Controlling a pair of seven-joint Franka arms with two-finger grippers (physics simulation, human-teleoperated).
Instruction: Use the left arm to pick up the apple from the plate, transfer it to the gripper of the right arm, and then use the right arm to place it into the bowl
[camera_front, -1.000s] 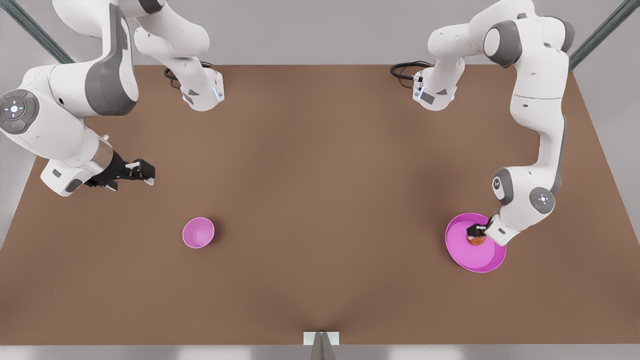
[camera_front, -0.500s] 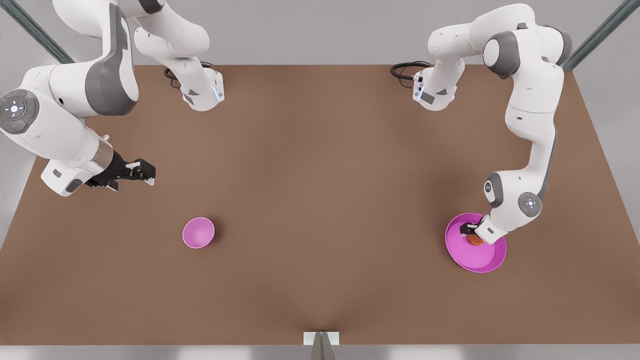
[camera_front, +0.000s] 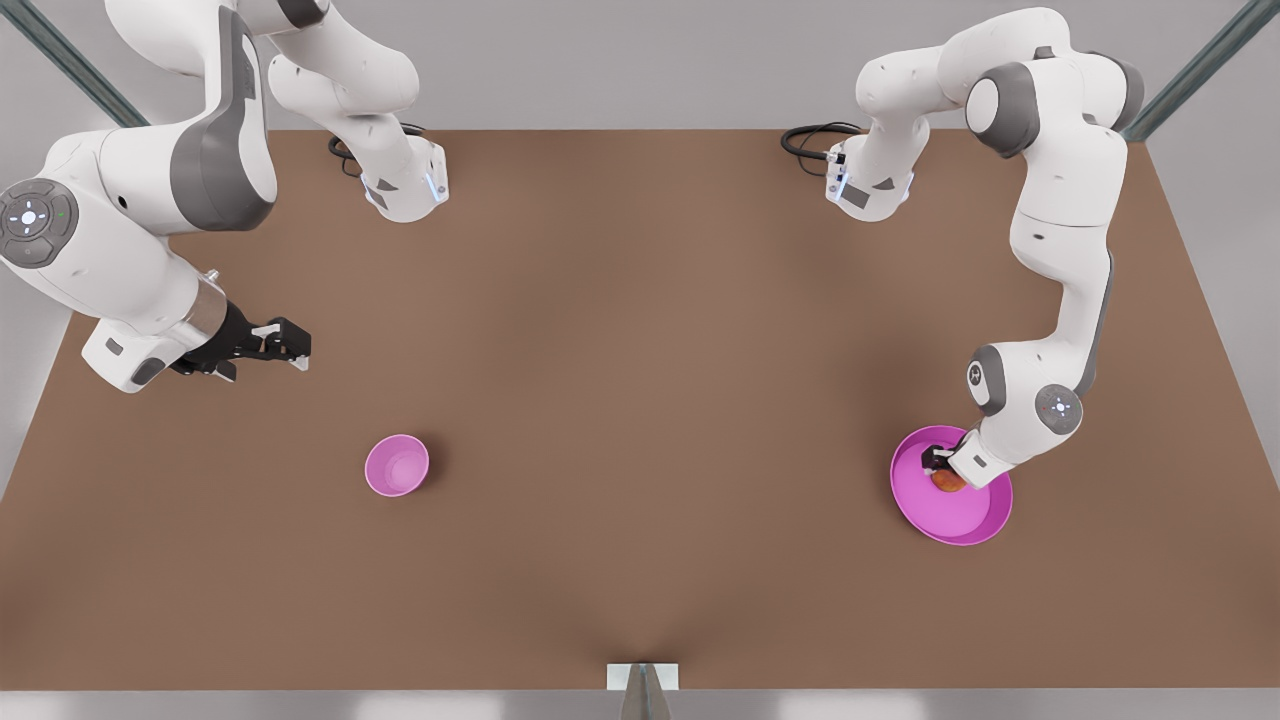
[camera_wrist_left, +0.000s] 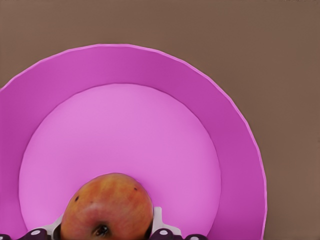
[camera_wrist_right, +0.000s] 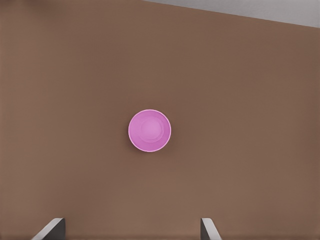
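A brown table (camera_front: 640, 400) with a plain matte top spreads across the scene. Beyond the table's far edge stands a pale grey wall (camera_front: 640, 60). 2 dark metal struts slant up from the table's far corners, 1 at the front view's left (camera_front: 60, 62), 1 at its right (camera_front: 1200, 62). A coiled black cable (camera_front: 812, 138) lies on the table near its far edge. A small grey bracket (camera_front: 642, 682) sits at the middle of the table's near edge.

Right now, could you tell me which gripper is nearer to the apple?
The left. The left gripper is down over the plate with its fingers on either side of the apple. The right gripper waits across the table, beyond the bowl.
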